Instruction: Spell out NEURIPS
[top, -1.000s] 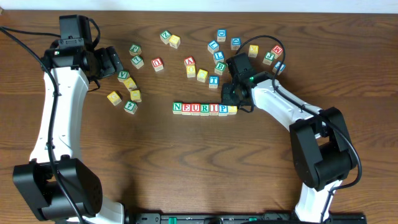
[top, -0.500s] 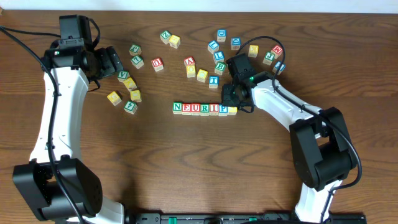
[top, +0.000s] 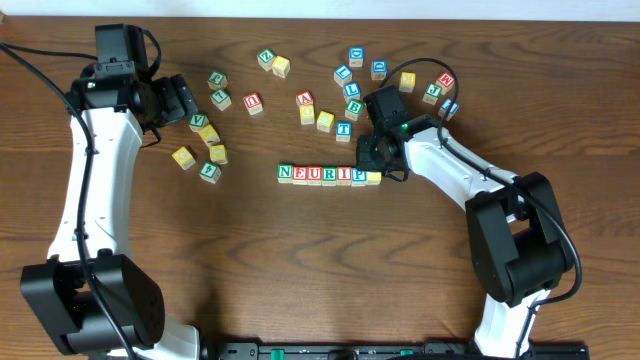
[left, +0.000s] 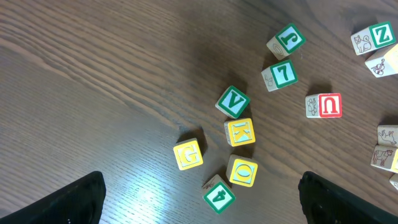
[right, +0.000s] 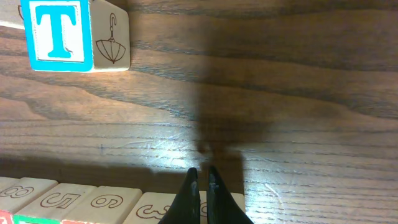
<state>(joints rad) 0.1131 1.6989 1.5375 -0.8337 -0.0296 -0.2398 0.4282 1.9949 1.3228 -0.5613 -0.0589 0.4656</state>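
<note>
Listing hazards first, then poses.

**Hazard 1:** The right gripper (right: 202, 179) has its jaws pressed together on nothing. Its tips stand low, just beside the row of cubes (top: 328, 174) at the P end. We judge that a sideways drift or a careless lift-off could nudge the seventh cube (top: 373, 177) out of line, or shunt the whole row. We cannot tell whether the tips touch a cube.

**Hazard 2:** The overhead view reads N, E, U, R, I, P. The seventh cube shows yellow, but its letter is too small for us to read. If its top face is not S, the word is unfinished.

**Hazard 3:** The T cube (right: 62, 34) lies near, on the far side of the tips from the row. We judge that a retreat in that direction could knock it.

**Hazard 4:** Loose cubes lie scattered across the far half of the table (top: 300, 260). A wide swing of the forearm could sweep some towards the word.

**Pose, right arm:** It is stretched in from its base, with the wrist bent down over the end of the row and the fingers pointing at the tabletop.

**Pose, left arm:** It is raised and well apart from the row. The left gripper (top: 185, 100) has its jaws spread wide and holds nothing. It hangs above the V cube (left: 232, 101), K cube (left: 240, 132) and G cube (left: 188, 154).

**Location of task item:** The word sits mid-table, cubes touching side by side, between the two arms.
</note>
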